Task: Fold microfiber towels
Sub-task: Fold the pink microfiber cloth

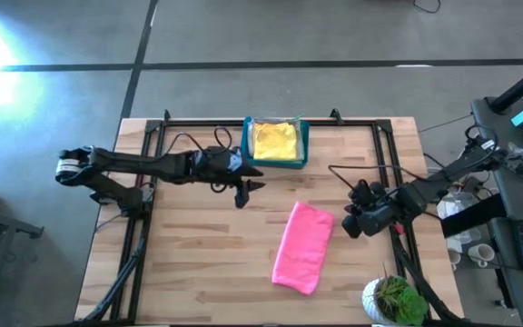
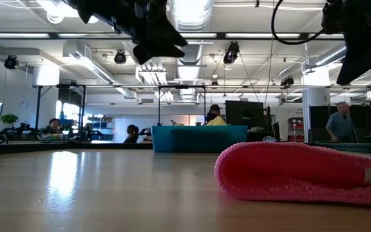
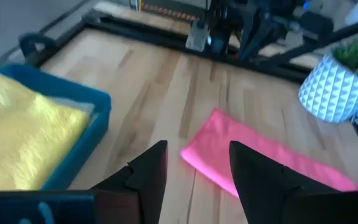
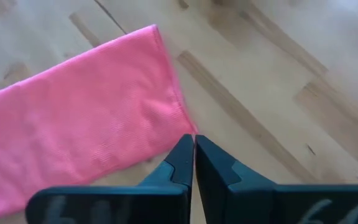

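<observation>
A pink towel (image 1: 302, 247) lies folded into a long strip on the wooden table (image 1: 198, 254), right of the middle; the low view shows its rounded fold (image 2: 288, 171). A yellow towel (image 1: 275, 139) lies folded inside the blue bin (image 1: 305, 143) at the far edge. My left gripper (image 1: 248, 193) hangs open above the table just in front of the bin, with nothing between its fingers (image 3: 194, 168). My right gripper (image 1: 348, 224) is shut and raised to the right of the pink towel, its tips (image 4: 194, 144) above the towel's edge.
A white pot with a green plant (image 1: 393, 300) stands at the table's near right corner. Black frame rails (image 1: 148, 182) run along the left, far and right sides. Bare wood lies left of the pink towel.
</observation>
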Robot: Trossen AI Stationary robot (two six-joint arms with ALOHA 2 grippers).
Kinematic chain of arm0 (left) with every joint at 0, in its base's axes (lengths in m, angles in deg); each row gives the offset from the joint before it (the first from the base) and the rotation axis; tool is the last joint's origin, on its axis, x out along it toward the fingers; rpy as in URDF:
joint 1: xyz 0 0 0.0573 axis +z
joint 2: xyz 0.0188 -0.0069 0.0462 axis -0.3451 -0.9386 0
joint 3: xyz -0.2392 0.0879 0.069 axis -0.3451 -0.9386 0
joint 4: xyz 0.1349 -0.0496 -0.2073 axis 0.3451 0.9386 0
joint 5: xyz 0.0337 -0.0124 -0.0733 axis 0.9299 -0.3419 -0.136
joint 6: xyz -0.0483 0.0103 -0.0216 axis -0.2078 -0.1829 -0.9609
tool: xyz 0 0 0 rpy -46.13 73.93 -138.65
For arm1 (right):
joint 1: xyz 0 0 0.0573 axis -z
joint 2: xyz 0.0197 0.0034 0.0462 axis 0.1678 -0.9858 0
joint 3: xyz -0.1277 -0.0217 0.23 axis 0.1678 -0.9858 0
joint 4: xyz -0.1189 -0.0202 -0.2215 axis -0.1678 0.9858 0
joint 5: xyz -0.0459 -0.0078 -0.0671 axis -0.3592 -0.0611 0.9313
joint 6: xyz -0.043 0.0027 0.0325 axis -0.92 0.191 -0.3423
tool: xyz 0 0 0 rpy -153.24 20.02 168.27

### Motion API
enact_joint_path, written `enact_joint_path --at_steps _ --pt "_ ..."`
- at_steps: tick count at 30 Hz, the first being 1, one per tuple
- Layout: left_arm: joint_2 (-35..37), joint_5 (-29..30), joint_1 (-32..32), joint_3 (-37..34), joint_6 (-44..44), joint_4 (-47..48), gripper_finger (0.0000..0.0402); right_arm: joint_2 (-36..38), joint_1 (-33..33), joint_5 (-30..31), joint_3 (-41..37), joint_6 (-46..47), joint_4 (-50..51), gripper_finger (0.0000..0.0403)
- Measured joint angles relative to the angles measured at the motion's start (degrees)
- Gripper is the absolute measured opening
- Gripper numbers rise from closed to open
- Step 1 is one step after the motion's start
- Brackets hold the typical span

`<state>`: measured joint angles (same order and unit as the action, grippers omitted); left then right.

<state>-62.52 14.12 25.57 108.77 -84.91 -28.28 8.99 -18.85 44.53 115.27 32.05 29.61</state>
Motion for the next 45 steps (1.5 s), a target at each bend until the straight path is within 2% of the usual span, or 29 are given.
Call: enact_joint_path --at_steps 3,6,15,20,28,36,45 --pt "-2.8 -0.6 0.0 0.3 -0.8 0.5 0.0158 -1.1 1.3 -0.6 0.0 0.9 -0.9 0.0011" --pt "-6.1 -1.7 0.3 0.5 -4.4 -0.7 0.0158 -1.8 2.4 -4.1 0.0 1.2 -2.2 0.0025" --pt "-17.2 -11.7 1.8 2.5 -12.1 -7.4 0.0158 -1.7 4.6 -5.0 -1.0 2.8 -4.7 0.0115" --pt "-22.2 -13.3 1.8 6.1 -13.7 -8.0 0.0158 -1.5 6.2 -6.2 -6.2 9.5 -9.2 0.0148" --pt "-26.9 -16.1 1.8 9.2 -18.3 -7.6 0.0158 -1.8 6.6 -8.0 -11.9 18.4 -22.1 0.0155" --pt "-30.4 -16.4 1.7 9.5 -29.8 -9.6 0.0158 -4.3 6.8 -8.0 -14.5 27.4 -23.1 0.0155" --pt "-33.3 -20.6 1.1 9.5 -31.6 -16.5 0.0158 -10.1 7.2 -8.0 -16.3 29.6 -26.7 0.0155"
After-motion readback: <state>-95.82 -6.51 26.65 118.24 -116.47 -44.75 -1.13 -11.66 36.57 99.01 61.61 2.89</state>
